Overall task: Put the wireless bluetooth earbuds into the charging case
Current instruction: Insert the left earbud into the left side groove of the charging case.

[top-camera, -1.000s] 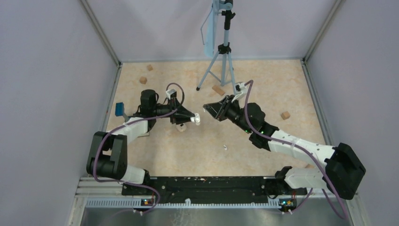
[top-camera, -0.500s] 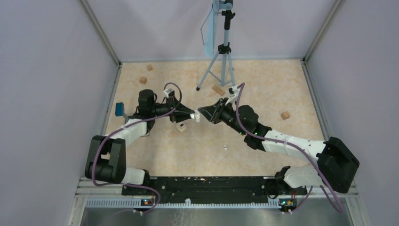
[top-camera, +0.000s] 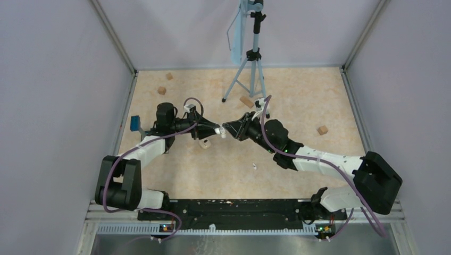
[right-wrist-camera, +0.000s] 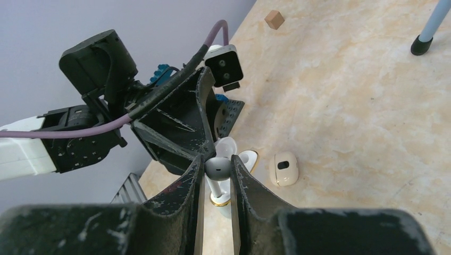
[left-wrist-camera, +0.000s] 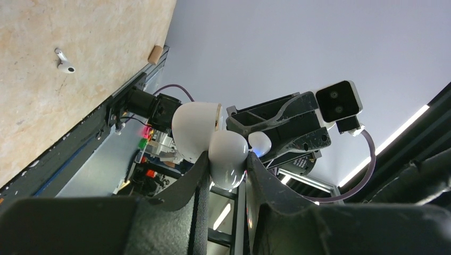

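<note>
My left gripper [top-camera: 218, 130] is shut on an open white charging case [left-wrist-camera: 228, 156] and holds it above the table, lid [left-wrist-camera: 195, 126] swung back. My right gripper [top-camera: 228, 127] is shut on a white earbud [right-wrist-camera: 217, 169], tip to tip with the left one. The earbud's stem points down at the held case [right-wrist-camera: 247, 159]. The earbud also shows in the left wrist view [left-wrist-camera: 259, 143], just beside the case. A second earbud [top-camera: 255, 166] lies loose on the table, also in the left wrist view [left-wrist-camera: 65, 61].
A second, closed cream case [top-camera: 205, 143] lies on the table below the grippers, also in the right wrist view [right-wrist-camera: 284, 169]. A tripod [top-camera: 250, 58] stands behind. Tan wooden blocks [top-camera: 161, 90] [top-camera: 246, 101] [top-camera: 322, 129] are scattered. A blue object [top-camera: 135, 123] sits at the left wall.
My right gripper has moved left with the earbud until it meets the left gripper's case. The left gripper has stayed almost in place.
</note>
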`<state>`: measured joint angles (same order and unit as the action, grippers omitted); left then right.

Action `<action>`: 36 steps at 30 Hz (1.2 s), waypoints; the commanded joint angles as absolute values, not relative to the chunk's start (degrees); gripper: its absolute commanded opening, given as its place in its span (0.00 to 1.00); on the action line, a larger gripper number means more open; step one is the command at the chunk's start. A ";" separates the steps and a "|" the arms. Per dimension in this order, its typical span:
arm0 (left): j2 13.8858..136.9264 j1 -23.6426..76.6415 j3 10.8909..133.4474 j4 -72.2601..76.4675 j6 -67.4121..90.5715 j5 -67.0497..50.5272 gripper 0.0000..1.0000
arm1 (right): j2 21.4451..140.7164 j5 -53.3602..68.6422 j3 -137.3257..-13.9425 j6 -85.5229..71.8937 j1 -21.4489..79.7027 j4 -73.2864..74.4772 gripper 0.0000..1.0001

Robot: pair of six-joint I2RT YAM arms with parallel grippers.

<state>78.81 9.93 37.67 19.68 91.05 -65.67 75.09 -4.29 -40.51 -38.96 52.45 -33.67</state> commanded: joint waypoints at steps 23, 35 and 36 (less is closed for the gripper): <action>76.54 10.17 35.94 23.87 94.58 -64.55 0.00 | 77.39 -4.81 -43.27 -37.34 53.26 -36.48 0.09; 76.50 10.13 36.10 24.04 94.72 -64.36 0.00 | 76.17 -5.41 -42.47 -37.32 53.21 -36.85 0.09; 76.59 10.19 36.19 24.13 94.74 -64.34 0.00 | 76.20 -5.28 -42.38 -37.43 53.18 -37.08 0.09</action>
